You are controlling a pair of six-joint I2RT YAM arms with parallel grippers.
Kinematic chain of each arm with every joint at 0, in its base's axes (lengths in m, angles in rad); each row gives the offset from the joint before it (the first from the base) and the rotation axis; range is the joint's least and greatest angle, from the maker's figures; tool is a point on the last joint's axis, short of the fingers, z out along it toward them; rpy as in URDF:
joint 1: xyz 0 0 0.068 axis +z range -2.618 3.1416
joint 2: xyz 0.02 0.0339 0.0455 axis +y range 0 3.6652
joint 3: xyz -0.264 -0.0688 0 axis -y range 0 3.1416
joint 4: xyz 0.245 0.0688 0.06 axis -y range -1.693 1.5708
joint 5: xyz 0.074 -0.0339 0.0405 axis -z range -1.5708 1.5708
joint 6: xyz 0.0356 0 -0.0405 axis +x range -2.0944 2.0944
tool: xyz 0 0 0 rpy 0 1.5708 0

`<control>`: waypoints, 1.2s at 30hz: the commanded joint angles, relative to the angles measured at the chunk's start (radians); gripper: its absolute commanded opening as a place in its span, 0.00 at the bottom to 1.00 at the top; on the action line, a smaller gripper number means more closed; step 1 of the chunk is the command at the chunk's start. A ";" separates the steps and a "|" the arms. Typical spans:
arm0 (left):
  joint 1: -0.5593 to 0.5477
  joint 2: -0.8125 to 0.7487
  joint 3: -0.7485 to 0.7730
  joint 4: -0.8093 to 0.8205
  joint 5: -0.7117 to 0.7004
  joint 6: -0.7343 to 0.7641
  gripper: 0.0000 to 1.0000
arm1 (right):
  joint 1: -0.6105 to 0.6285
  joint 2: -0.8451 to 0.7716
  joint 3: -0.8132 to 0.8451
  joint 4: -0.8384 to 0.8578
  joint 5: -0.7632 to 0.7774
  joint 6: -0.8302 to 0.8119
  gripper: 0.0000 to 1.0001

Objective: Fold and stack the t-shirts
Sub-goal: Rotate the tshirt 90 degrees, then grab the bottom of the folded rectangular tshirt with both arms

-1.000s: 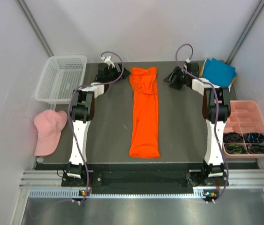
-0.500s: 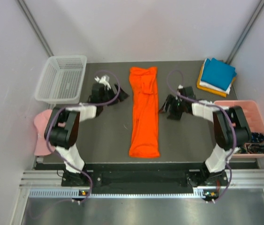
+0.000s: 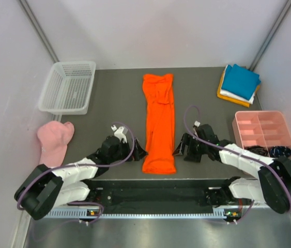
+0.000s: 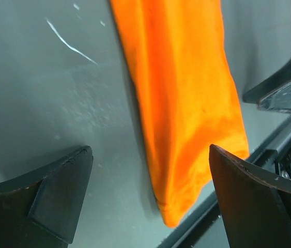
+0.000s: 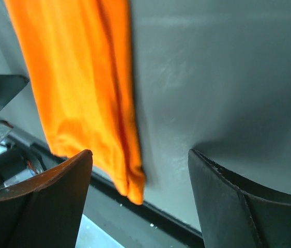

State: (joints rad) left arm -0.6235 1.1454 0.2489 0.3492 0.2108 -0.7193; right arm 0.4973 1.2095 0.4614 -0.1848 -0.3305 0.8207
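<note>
An orange t-shirt [image 3: 159, 124], folded into a long narrow strip, lies down the middle of the table. My left gripper [image 3: 139, 153] is low beside its near left corner, jaws open and empty; the wrist view shows that orange corner [image 4: 186, 129] between the fingers. My right gripper [image 3: 179, 151] stands open at the near right corner [image 5: 109, 119], holding nothing. A stack of folded t-shirts [image 3: 239, 83], teal on top over white and amber, sits at the back right.
A white mesh basket [image 3: 67, 87] stands at the back left. A pink cap [image 3: 53, 142] lies at the left edge. A pink divided tray [image 3: 261, 132] with dark items sits at the right. The table's near edge [image 3: 161, 180] runs just below the shirt's hem.
Both arms have swept from the shirt's far end down to its near end, one on each side. The right jaws have widened. The shirt has not moved.
</note>
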 commanded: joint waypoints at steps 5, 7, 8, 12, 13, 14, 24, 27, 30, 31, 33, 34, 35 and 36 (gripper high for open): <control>-0.103 -0.019 -0.056 -0.007 -0.043 -0.075 0.99 | 0.208 0.008 -0.040 0.059 0.099 0.159 0.73; -0.146 -0.044 -0.069 -0.032 -0.063 -0.084 0.99 | 0.257 0.016 -0.040 0.067 0.119 0.188 0.73; -0.157 -0.056 -0.074 -0.039 -0.076 -0.097 0.98 | 0.270 0.019 -0.043 0.071 0.131 0.198 0.73; -0.208 -0.102 -0.094 -0.087 -0.111 -0.112 0.80 | 0.294 0.053 -0.047 0.091 0.133 0.219 0.72; -0.212 -0.105 -0.099 -0.096 -0.117 -0.115 0.76 | 0.302 0.056 -0.047 0.093 0.134 0.228 0.72; -0.219 -0.107 -0.100 -0.108 -0.119 -0.120 0.74 | 0.314 0.058 -0.047 0.093 0.137 0.232 0.71; -0.262 -0.052 -0.106 -0.049 -0.162 -0.129 0.61 | 0.369 0.036 -0.053 0.029 0.188 0.270 0.69; -0.275 -0.013 -0.089 -0.029 -0.152 -0.129 0.57 | 0.373 -0.001 -0.069 -0.005 0.205 0.281 0.68; -0.286 0.016 -0.069 -0.023 -0.145 -0.126 0.48 | 0.373 -0.045 -0.084 -0.034 0.225 0.291 0.68; -0.289 0.020 -0.063 -0.023 -0.142 -0.126 0.45 | 0.373 -0.057 -0.089 -0.047 0.231 0.296 0.68; -0.295 0.020 -0.059 -0.027 -0.133 -0.126 0.35 | 0.373 -0.089 -0.101 -0.059 0.235 0.302 0.67; -0.298 0.020 -0.057 -0.035 -0.133 -0.127 0.33 | 0.373 -0.097 -0.107 -0.064 0.238 0.308 0.67; -0.301 0.017 -0.056 -0.041 -0.134 -0.127 0.31 | 0.373 -0.105 -0.118 -0.062 0.240 0.311 0.66; -0.306 0.008 -0.056 -0.047 -0.134 -0.127 0.29 | 0.374 -0.111 -0.122 -0.059 0.242 0.313 0.65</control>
State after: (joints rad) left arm -0.9119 1.1526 0.1829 0.3737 0.0719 -0.8581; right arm 0.8555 1.1240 0.3855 -0.1497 -0.1440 1.1233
